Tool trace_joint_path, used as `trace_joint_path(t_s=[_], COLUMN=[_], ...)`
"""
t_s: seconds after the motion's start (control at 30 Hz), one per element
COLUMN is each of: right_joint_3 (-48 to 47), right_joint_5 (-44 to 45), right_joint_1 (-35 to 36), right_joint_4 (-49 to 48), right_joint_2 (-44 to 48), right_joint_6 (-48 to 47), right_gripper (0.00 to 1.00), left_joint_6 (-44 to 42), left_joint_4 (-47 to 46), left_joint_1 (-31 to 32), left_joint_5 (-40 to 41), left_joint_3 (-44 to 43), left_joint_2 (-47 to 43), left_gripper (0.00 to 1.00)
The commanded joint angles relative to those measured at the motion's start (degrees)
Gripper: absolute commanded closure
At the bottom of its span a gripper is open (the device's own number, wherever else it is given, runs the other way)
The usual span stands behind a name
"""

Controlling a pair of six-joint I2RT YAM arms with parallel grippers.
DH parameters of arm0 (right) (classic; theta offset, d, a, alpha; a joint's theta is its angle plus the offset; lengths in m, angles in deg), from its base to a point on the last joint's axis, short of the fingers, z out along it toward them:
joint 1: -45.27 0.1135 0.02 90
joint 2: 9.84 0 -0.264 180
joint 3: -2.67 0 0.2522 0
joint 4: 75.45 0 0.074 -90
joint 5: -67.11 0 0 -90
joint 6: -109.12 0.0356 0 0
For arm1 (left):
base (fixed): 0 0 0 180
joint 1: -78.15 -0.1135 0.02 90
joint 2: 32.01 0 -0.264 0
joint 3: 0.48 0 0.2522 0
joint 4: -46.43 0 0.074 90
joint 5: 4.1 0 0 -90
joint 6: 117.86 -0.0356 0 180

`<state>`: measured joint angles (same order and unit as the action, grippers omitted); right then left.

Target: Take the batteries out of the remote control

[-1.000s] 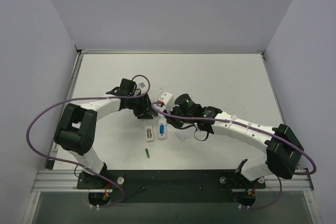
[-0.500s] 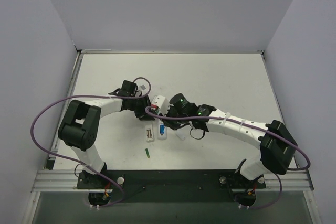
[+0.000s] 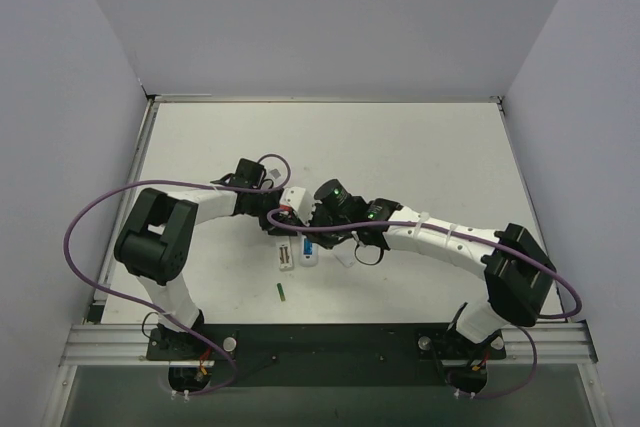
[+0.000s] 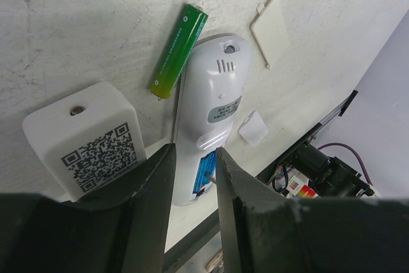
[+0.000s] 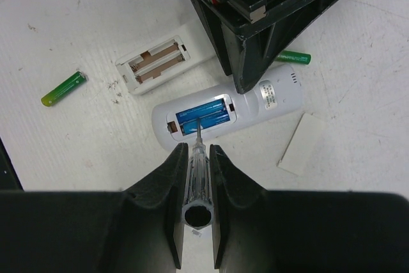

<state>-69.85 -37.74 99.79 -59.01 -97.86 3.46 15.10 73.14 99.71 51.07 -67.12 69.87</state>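
**Both tools closed in on the remote; blue cells not yet out**

Over the last second I have brought both arms nearer, the right one also leftward, so they now meet over the white remote [image 5: 268, 97], just near of the middle of the tabletop [image 3: 420, 147]. The left tool [image 4: 195, 158] has dropped to the remote's far end. Its jaws have been narrowing and stand partly apart, and I see nothing clamped between them. The right tool [image 5: 197, 151] is closed on a small clear-handled screwdriver [image 5: 195, 187], whose tip sits in the open bay against the two blue batteries [image 5: 204, 114].

I read this as the prying step set up: one tool to steady the remote, the other to lever.

Half the job looks done. The smaller white housing [image 5: 153, 63] beside the remote shows bare contacts. One green battery [image 5: 64, 89] lies loose toward the near edge, and the other green battery [image 5: 294, 57] rests by the remote's far end, just beside the left tool.

Room is tight only where the tools meet, with the left fingers close to the screwdriver. The loose battery cover [image 5: 301, 144] lies just right of the remote. The far and right parts of the tabletop are open, and the walls are well apart from the work.
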Motion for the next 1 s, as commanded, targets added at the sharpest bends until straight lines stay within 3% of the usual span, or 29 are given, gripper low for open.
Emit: trace_joint_path(t_s=[0.0,0.43,0.97], right_joint_3=[-2.85,-2.59,17.08], right_joint_5=[1.75,5.36,-1.31], right_joint_1=[1.38,4.19,-1.08], right_joint_4=[2.15,3.48,-16.37], right_joint_2=[-1.7,-5.84,2.42], right_joint_6=[-2.7,-7.45,1.86], right_gripper=[1.0,1.0,1.0], left_joint_6=[0.28,1.34,1.25], left_joint_4=[-2.05,-3.28,-2.75], left_joint_1=[0.41,1.2,1.29], left_joint_5=[-1.03,-1.38,-0.06], left_joint_3=[0.59,0.85,1.29], left_joint_2=[0.42,1.74,3.67], left_gripper=[0.59,0.63,0.66])
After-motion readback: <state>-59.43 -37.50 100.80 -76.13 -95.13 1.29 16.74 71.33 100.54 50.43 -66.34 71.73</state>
